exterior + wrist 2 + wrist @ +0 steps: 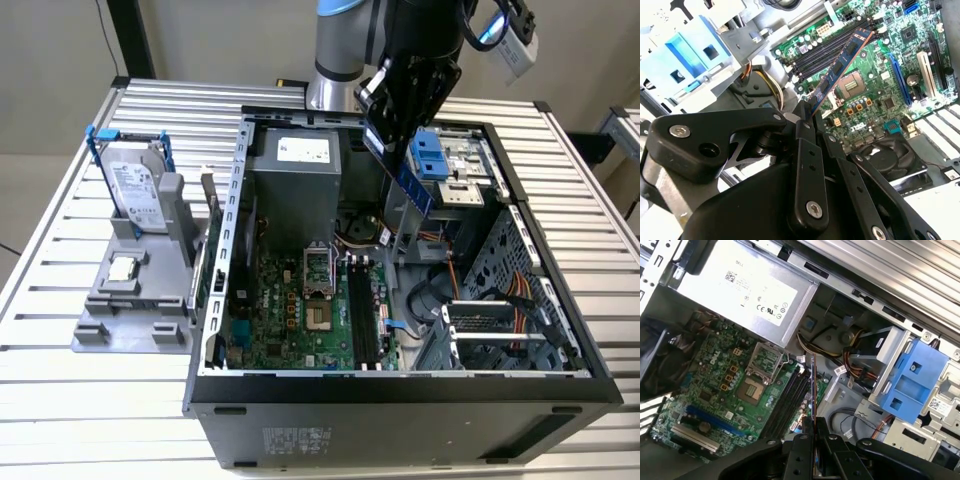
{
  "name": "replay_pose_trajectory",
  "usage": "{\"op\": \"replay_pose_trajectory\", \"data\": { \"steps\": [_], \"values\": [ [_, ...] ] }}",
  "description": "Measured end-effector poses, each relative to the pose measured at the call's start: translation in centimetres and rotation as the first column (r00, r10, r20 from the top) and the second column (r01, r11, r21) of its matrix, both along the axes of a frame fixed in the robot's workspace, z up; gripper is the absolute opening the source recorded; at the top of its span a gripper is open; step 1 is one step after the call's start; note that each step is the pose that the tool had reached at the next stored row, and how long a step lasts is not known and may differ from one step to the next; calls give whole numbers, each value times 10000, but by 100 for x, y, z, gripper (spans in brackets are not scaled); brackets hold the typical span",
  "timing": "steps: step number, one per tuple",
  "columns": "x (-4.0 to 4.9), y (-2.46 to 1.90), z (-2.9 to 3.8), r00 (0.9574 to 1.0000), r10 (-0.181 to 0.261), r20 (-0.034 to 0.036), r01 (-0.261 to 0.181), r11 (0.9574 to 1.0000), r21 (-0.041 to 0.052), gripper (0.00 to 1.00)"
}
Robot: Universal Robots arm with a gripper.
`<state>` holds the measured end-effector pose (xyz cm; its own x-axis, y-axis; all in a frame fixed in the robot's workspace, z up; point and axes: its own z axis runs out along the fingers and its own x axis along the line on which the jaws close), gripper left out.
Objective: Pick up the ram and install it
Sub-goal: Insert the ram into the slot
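The ram [411, 182] is a thin dark-blue stick hanging tilted above the open computer case [400, 390]. My gripper [388, 135] is shut on its upper end. In the second wrist view the ram [841, 61] juts out from the black fingers [801, 131] over the green motherboard [875, 100]. It appears edge-on in the first wrist view, where the ram [813, 385] rises from the gripper [813, 426] next to the long black memory slots [786, 402]. Those slots [362, 312] lie below the stick, apart from it.
A grey holder [130, 315] at the exterior view's left carries a silver hard drive with blue rails [135, 190] and a small square processor chip [123, 268]. Inside the case are the power supply [295, 185], a blue drive bracket [432, 155] and bundled cables [500, 300].
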<state>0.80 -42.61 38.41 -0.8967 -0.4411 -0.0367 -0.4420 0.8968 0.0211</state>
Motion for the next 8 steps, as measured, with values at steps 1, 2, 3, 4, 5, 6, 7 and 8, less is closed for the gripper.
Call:
{"op": "replay_pose_trajectory", "data": {
  "steps": [1, 2, 3, 4, 5, 6, 7, 8],
  "values": [
    [0, 0, 0, 10000, -42, 0, 42, 10000, 0, 0],
    [0, 0, 0, 10000, -84, 0, 84, 10000, 0, 0],
    [0, 0, 0, 9999, -127, 0, 127, 9999, 0, 0],
    [0, 0, 0, 9999, -168, 0, 168, 9999, 0, 0],
    [0, 0, 0, 9998, -210, 0, 210, 9998, 0, 0],
    [0, 0, 0, 9997, -253, 0, 253, 9997, 0, 0],
    [0, 0, 0, 9996, -294, 0, 294, 9996, 0, 0],
    [0, 0, 0, 9994, -338, 0, 338, 9994, 0, 0]
  ]
}}
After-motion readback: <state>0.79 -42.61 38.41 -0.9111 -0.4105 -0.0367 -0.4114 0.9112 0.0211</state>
